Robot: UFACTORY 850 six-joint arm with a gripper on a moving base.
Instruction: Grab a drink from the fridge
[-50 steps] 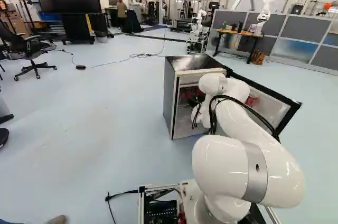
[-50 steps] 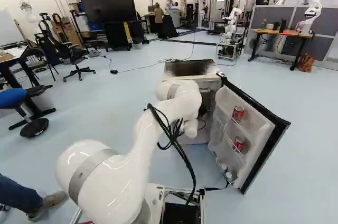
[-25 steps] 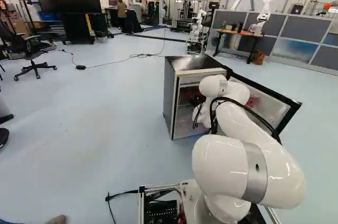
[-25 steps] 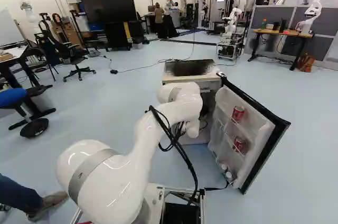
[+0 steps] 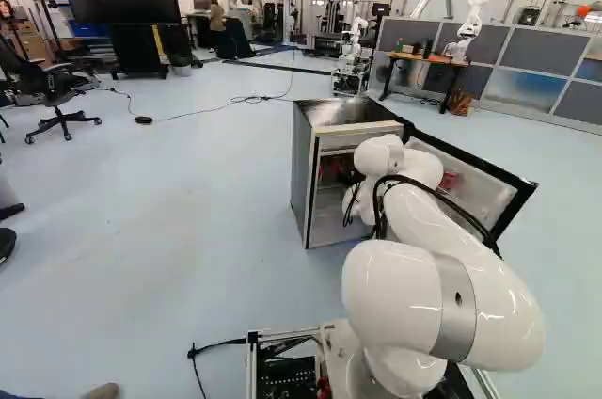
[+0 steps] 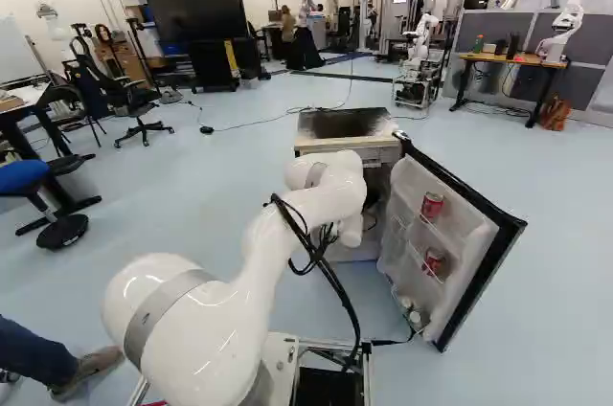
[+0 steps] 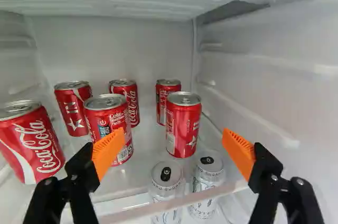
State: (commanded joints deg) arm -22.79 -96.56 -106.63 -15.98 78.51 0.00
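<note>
Drink cans (image 7: pixel 130 100) at the back stand partly hidden behind nearer cans (image 7: pixel 182 131).

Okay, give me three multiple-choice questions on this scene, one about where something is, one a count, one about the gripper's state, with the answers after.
1. Where is the gripper?
A) Inside the fridge
B) On top of the fridge
C) Behind the fridge

2. How many red cans does the wrist view show?
A) Three
B) Four
C) Six

3. How do the gripper's fingers stand?
A) Closed together, empty
B) Spread apart, gripping nothing
C) Closed on a can

Answers:
1: A, the fridge's inner walls surround it in the wrist view.
2: C, four red cans stand toward the left and two toward the right, by the side wall.
3: B, a wide gap parts the orange pads and no can is pinched between them.
</note>
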